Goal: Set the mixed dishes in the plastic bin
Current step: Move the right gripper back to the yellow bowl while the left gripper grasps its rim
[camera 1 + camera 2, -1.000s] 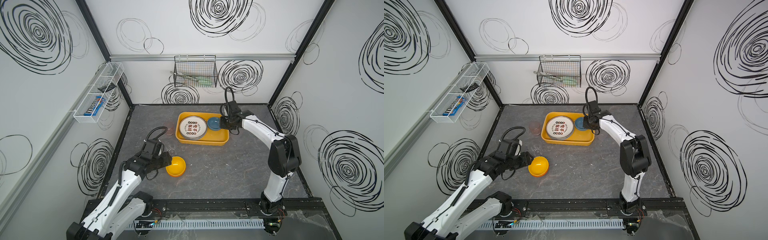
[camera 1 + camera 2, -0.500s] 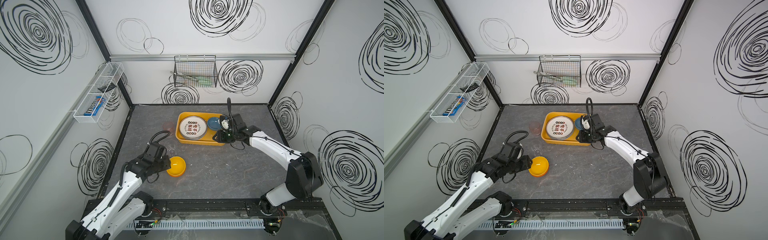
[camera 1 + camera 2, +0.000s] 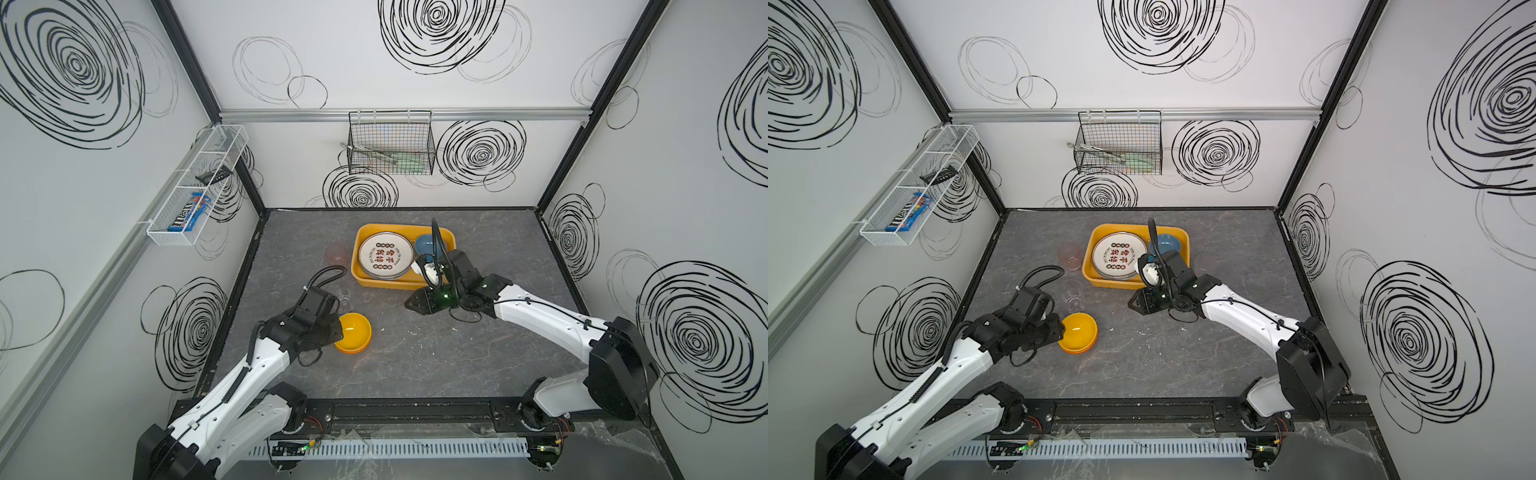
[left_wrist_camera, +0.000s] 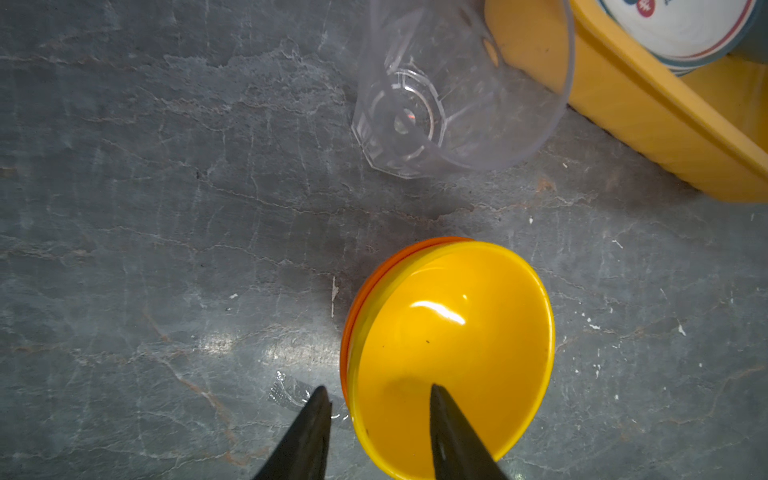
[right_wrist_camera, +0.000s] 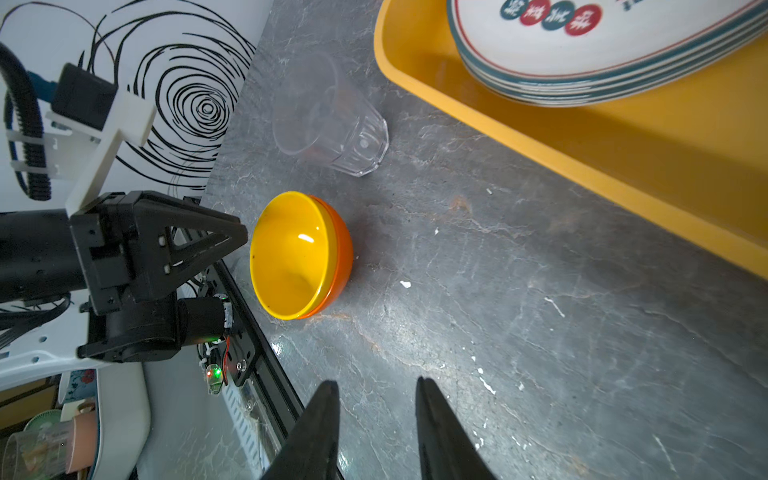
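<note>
Yellow and orange bowls (image 4: 453, 345), nested on the worktop (image 4: 166, 208), rim straddled by the half-open left end effector (image 4: 378, 395), no clamp yet. Right end effector (image 5: 376, 384) partway open too, empty, near the plastic bin (image 3: 386, 283).

stacked bowls (image 4: 449, 353): smooth, glossy plastic
clear cup (image 4: 440, 104): transparent faceted plastic
plastic bin (image 4: 623, 108): matt plastic, slightly scuffed
plates (image 5: 582, 50): smooth, glazed-looking
tabletop (image 5: 498, 291): stone-patterned, dull sheen
wire basket (image 3: 390, 145): black metal wire

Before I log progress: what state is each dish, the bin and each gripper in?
Bin, partly filled.
Plates, stacked in bin.
Blue bowl, in bin.
Nested yellow and orange bowls, on table.
Clear cup, on table, empty.
Pink cup, on table beside bin.
Left gripper, open astride bowls' rim.
Right gripper, open, empty.
</note>
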Robot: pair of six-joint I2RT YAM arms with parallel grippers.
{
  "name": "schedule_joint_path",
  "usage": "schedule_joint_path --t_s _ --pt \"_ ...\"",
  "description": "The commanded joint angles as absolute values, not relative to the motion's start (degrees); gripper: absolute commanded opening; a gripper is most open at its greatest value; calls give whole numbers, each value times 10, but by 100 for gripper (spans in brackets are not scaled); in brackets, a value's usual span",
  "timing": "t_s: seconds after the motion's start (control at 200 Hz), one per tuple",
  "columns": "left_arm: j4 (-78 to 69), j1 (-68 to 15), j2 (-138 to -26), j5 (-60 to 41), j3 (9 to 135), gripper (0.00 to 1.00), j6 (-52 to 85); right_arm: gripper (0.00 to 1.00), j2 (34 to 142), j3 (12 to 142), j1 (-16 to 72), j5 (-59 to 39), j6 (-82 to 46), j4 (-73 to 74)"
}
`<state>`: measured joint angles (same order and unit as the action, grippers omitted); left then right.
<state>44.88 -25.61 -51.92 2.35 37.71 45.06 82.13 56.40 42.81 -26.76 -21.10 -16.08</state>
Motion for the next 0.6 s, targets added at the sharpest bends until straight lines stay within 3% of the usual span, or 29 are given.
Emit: schedule_joint_path --t_s 0.0,0.175,0.59 --pt "430 -276 -527 57 363 44 483 36 798 561 440 -272 -199 -139" --pt "420 -306 -557 82 358 41 503 36 787 555 442 -276 -195 -139" --pt "413 -316 -588 97 360 25 506 36 766 533 443 -266 -194 -138"
